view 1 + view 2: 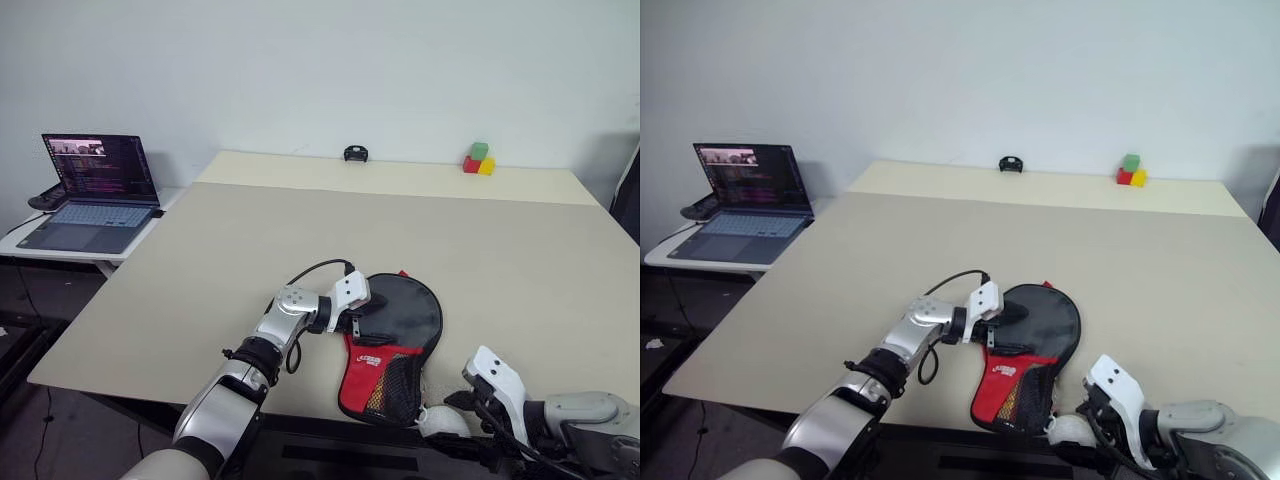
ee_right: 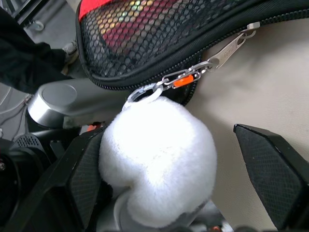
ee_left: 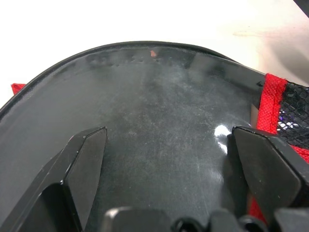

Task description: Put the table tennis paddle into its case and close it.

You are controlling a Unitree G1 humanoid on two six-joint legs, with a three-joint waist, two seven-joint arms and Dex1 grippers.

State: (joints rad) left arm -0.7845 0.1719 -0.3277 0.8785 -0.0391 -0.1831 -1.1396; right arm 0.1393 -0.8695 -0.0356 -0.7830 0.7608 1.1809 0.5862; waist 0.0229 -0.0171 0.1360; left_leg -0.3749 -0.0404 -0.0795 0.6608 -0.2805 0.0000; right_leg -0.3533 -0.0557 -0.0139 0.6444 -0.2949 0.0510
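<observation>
Looking through the head camera, I'm seeing the case (image 1: 392, 345) lying at the table's (image 1: 200, 270) near edge, my left gripper (image 1: 362, 322) resting on its left side. Along the left wrist, its fingers (image 3: 84, 166) are spreading wide over the black face. Along the right wrist, my right gripper (image 2: 193, 174) is gaping around the white pom-pom zipper pull (image 2: 157, 159).

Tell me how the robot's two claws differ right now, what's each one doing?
The left gripper reaches over the table and rests across the round black end of the case, while the right gripper sits at the table's near edge by the case's narrow end. The left straddles smooth black fabric; the right straddles the white pom-pom zipper pull. Both are open, neither clamped on anything.
</observation>
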